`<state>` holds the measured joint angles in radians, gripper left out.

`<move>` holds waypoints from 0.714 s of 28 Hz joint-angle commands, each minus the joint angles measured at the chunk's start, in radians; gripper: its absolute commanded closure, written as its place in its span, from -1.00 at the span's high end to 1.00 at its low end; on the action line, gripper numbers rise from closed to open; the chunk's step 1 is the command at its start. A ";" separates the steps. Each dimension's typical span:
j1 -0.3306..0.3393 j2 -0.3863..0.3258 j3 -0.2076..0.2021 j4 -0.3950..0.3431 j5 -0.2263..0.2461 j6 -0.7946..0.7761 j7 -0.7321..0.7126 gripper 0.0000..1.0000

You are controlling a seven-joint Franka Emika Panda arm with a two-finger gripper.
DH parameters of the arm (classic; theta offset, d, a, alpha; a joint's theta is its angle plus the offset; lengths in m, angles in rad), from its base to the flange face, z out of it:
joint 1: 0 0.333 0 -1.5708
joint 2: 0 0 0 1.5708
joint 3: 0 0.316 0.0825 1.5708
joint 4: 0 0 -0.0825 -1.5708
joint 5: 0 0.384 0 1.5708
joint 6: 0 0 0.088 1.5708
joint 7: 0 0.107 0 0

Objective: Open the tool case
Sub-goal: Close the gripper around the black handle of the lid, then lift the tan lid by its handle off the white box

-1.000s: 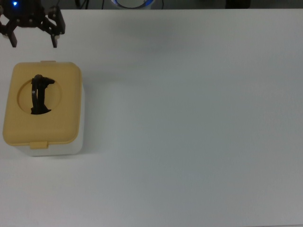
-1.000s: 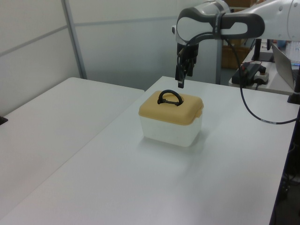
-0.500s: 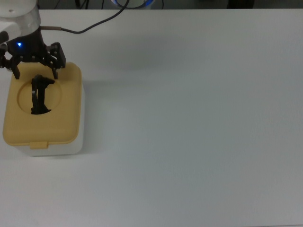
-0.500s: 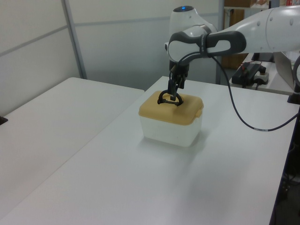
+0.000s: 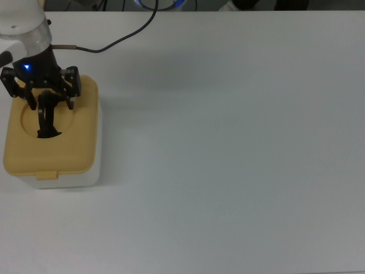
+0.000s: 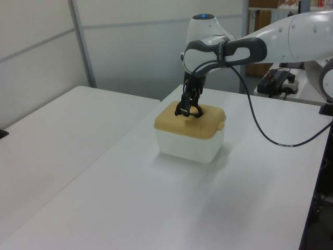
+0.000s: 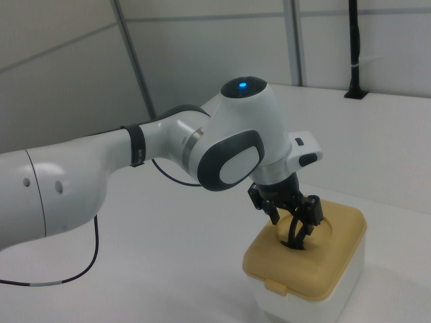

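Tool case (image 7: 310, 266) front latch (image 7: 277, 287): visible in more than one view.

A white table (image 5: 239, 148) bears only the tool case (image 5: 51, 165).

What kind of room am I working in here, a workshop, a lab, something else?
Likely a robotics lab or test cell. The arm works over a plain white table bearing only the tool case, grey partition panels stand behind, and a side bench holds cables and electronics.
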<state>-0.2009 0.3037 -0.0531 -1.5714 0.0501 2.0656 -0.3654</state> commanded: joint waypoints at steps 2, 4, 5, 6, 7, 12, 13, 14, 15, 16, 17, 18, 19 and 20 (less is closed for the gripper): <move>0.000 0.003 -0.001 0.008 0.019 0.018 -0.013 -0.57; -0.002 0.003 -0.001 0.008 0.017 0.018 -0.013 -0.75; -0.003 0.003 -0.002 0.008 0.017 0.018 -0.015 -0.82; -0.006 0.003 -0.002 0.008 0.017 0.018 -0.013 -0.88; -0.015 0.003 -0.001 0.010 0.016 0.018 -0.015 -0.99; -0.020 0.003 -0.001 0.024 0.017 0.018 -0.015 -1.00; -0.022 0.003 -0.001 0.024 0.017 0.018 -0.015 -1.00; -0.023 0.003 -0.001 0.024 0.017 0.018 -0.015 -1.00; -0.028 0.003 -0.001 0.024 0.019 0.018 -0.015 -1.00; -0.031 0.003 -0.001 0.024 0.019 0.018 -0.015 -1.00; -0.032 0.003 -0.001 0.024 0.022 0.018 -0.017 -1.00; -0.032 0.003 -0.001 0.024 0.025 0.018 -0.017 -1.00; -0.032 0.003 -0.001 0.024 0.025 0.018 -0.018 -1.00; -0.032 0.003 -0.001 0.024 0.025 0.018 -0.020 -1.00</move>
<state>-0.2250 0.3040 -0.0548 -1.5552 0.0511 2.0674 -0.3655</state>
